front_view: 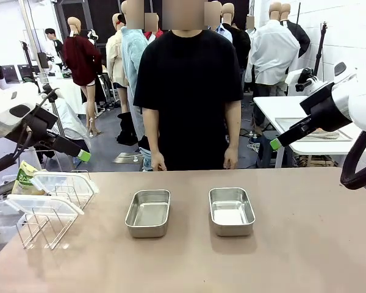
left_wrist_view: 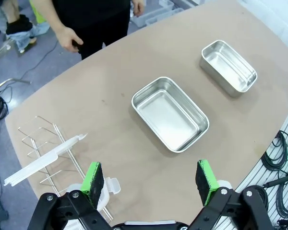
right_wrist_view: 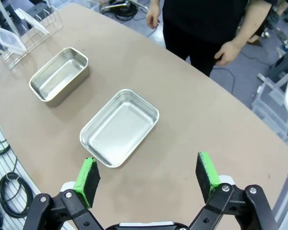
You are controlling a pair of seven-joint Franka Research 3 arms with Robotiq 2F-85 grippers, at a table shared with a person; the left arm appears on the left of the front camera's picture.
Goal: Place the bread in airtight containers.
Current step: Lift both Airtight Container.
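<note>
Two empty stainless-steel airtight containers sit side by side mid-table, the left tin [front_view: 148,212] and the right tin [front_view: 231,210]. The bread is out of view. My left gripper [front_view: 80,156] hangs raised off the table's left side, open, with nothing between its green pads; in its wrist view the left gripper [left_wrist_view: 151,179] looks down on the nearer tin [left_wrist_view: 169,113] and the farther tin [left_wrist_view: 228,65]. My right gripper [front_view: 276,144] is raised at the right, open and empty. Below the right gripper [right_wrist_view: 146,175] lie one tin [right_wrist_view: 119,127] and, farther off, the other [right_wrist_view: 59,74].
A wire rack [front_view: 49,227] at the table's left front holds two clear white-rimmed lids [front_view: 62,181] [front_view: 44,204]. Behind it lies a yellow-green snack bag [front_view: 25,177]. A person in black stands at the far edge, hands [front_view: 158,162] [front_view: 230,160] down by their sides. Bare tabletop [front_view: 305,238] lies right of the tins.
</note>
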